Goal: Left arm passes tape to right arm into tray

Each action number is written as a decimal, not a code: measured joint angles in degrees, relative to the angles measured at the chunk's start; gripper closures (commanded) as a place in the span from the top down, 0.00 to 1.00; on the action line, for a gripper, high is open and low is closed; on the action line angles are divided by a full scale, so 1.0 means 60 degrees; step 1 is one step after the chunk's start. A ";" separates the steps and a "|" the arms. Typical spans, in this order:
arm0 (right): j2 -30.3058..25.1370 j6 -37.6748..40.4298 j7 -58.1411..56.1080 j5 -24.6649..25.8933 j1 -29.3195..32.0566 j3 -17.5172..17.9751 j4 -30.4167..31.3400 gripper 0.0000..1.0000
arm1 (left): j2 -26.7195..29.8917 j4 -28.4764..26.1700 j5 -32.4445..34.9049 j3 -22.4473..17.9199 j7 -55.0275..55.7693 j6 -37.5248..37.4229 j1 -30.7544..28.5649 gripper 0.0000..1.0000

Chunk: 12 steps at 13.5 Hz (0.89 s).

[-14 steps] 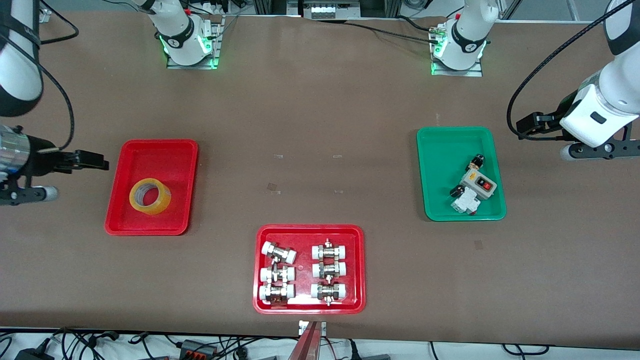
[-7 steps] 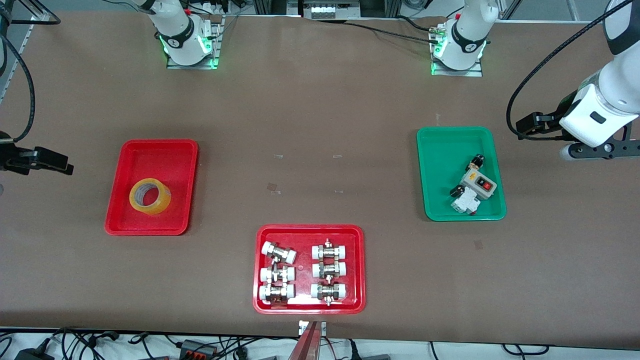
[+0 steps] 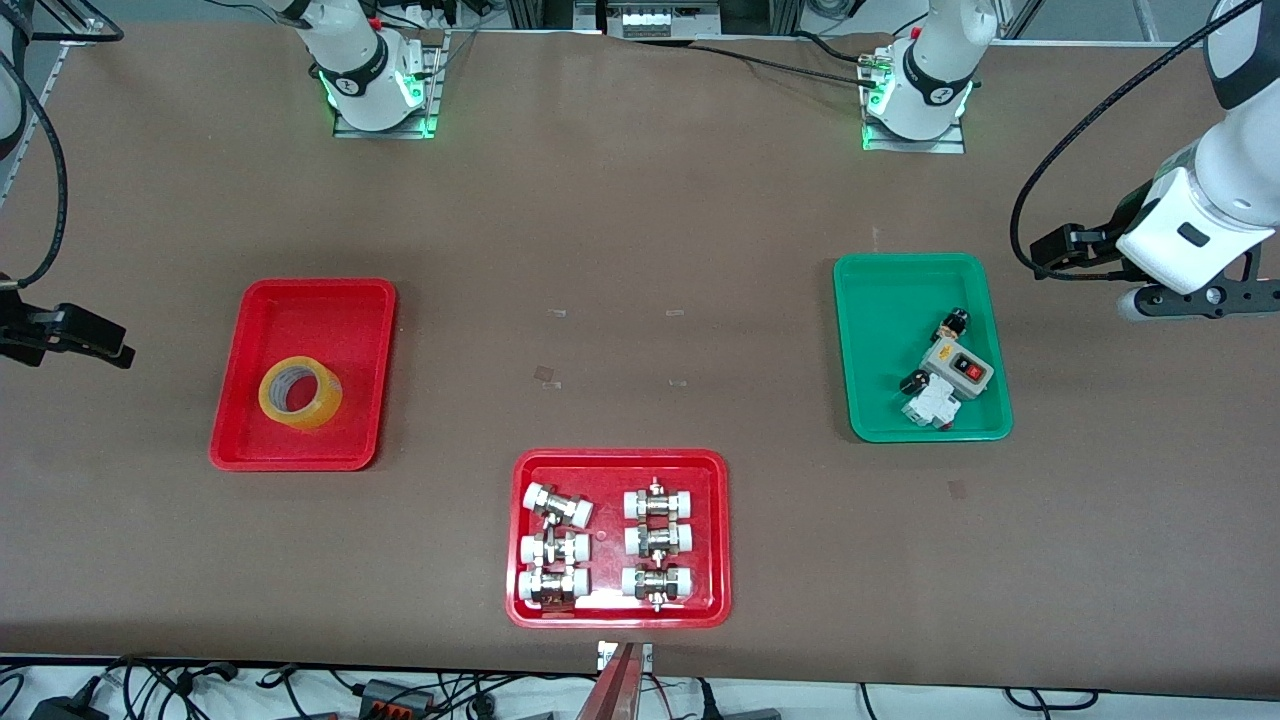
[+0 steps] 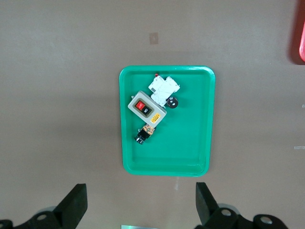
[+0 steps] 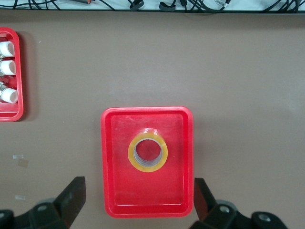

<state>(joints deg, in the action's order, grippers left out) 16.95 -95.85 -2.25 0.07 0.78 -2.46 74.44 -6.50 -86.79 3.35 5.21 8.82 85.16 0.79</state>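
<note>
Your tape (image 3: pixel 300 393), a translucent yellow roll with a pale core, lies flat in the red tray (image 3: pixel 262 452), free of both grippers. The fittings tray (image 3: pixel 618 460) holds six metal fittings; the green tray (image 3: pixel 880 300) holds a switch box (image 3: pixel 958 368) and small parts. The right gripper (image 5: pixel 138 198) hangs above the table beside the red tray, fingers spread; the left gripper (image 4: pixel 141 205) waits beside the green tray, fingers spread.

Front camera: high, facing my bases at twelve o'clock, whole table. My left wrist looks straight down on the green tray (image 4: pixel 167 162); right wrist on the red tray (image 5: pixel 109 162). Front view shares both.
</note>
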 measured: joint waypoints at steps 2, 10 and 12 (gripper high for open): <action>-0.0221 -0.0019 0.0012 0.0002 -0.0176 -0.0139 0.0249 1.00 | 0.0000 0.0000 0.0000 0.0007 0.0000 0.0000 0.0000 1.00; -0.2236 -0.0924 0.0017 0.0022 -0.0195 -0.0184 0.3540 1.00 | 0.0003 0.0000 0.0000 0.0022 0.0000 0.0007 0.0001 1.00; -0.2504 -0.1113 0.0017 0.0024 -0.0222 -0.0184 0.4014 1.00 | 0.0004 0.0000 0.0000 0.0023 0.0000 0.0007 0.0001 1.00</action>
<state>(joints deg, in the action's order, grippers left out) 1.93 -102.53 -2.14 0.21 -0.55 -3.57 98.53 -6.48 -86.79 3.35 5.34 8.82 85.20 0.79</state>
